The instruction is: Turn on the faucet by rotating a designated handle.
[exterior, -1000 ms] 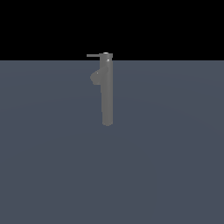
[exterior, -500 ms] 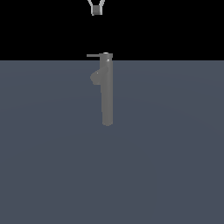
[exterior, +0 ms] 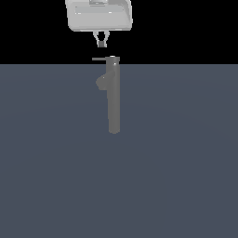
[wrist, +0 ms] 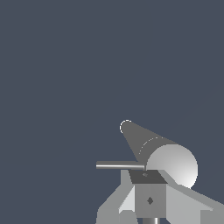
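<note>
The boxy light-grey robot hand (exterior: 101, 43) hangs just above the thin flat grey lever handle (exterior: 98, 59), not touching it, its two fingers drawn close together with nothing between them. The tall slim matte grey cylindrical faucet (exterior: 113, 97) stands upright on the dark blue-grey worktop (exterior: 186, 162), the handle jutting from its cap toward the exterior view's left.

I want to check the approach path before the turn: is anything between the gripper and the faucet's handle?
Nothing visible. In the exterior view the gripper hangs above the handle, which juts from the cap of the faucet, with only bare gap between them. The wrist view also shows the handle unobstructed.
</note>
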Available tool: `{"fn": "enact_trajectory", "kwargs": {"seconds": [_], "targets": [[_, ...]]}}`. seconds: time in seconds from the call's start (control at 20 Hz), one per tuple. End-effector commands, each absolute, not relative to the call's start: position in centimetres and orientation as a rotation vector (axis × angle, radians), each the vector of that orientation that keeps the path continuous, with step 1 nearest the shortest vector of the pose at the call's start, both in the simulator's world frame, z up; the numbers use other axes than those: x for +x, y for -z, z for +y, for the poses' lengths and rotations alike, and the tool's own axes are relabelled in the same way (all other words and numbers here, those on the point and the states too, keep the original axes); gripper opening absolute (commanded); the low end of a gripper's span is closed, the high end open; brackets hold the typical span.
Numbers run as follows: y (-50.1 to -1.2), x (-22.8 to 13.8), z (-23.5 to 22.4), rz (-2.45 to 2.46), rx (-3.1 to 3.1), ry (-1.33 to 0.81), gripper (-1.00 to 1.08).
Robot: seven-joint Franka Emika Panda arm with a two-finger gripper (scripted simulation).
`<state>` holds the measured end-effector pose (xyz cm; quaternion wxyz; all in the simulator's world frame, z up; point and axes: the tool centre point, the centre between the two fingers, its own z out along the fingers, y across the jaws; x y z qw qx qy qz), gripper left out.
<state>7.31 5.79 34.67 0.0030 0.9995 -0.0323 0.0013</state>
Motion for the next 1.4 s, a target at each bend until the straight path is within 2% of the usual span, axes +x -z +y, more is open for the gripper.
{"fn": "enact_trajectory", "kwargs": {"seconds": [0.0,0.4,0.8,1.35], "targets": [[-33.2,8.5,6.1,-0.11,3.135,-0.004,-1.0],[-30.4,10.4,6.6,-0.126,3.139,-0.001,-1.0],[-30.0,10.6,6.7,-0.128,3.139,0.001,-1.0],[-30.0,7.7,7.8,-0.128,3.139,0.001,-1.0]]}}
